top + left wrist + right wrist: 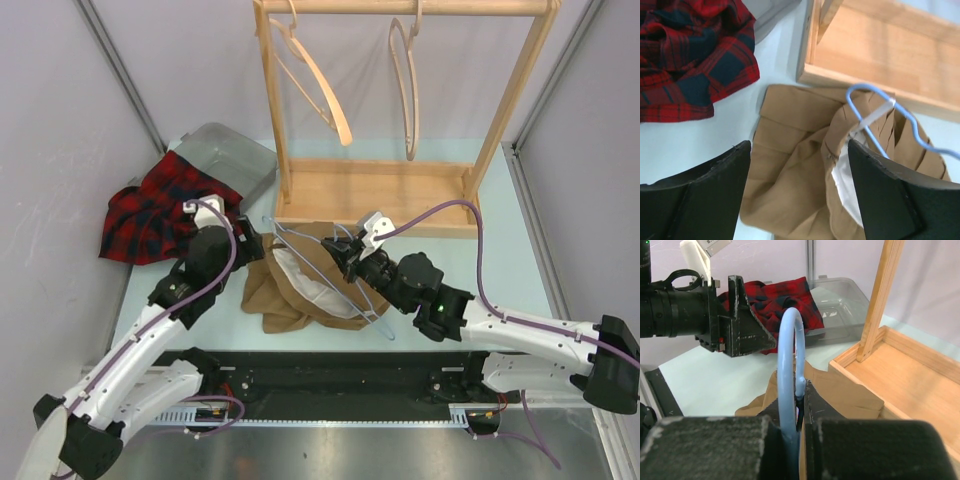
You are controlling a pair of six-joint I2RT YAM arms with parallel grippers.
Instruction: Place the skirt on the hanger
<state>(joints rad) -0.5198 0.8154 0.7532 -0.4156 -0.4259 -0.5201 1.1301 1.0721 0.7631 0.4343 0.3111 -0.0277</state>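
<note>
Listing your stock, item by item: skirt (272,300), tan, pleated, white lining showing, crumpled on bench (505,255) just in front of wooden rack (400,190), betw. both arms. Handling est.: light, limp, no stiffness. It'll prob. sag and slide off thin wire, so take it at the waistband edge, where fabric is doubled & firmer, not mid-panel. Hanger (789,355), blue wire, thin, likely springy & slick, is pinched just below the hook by right gripper (799,407), jaws closed tight on the wire. Its lower part runs across skirt's open waist; can't tell if it's threaded inside. Left gripper (797,147) has jaws wide, empty, hovering over the skirt. Other: red plaid cloth (150,210) & clear bin (235,160), far left. Status est.: skirt not yet hung.
</note>
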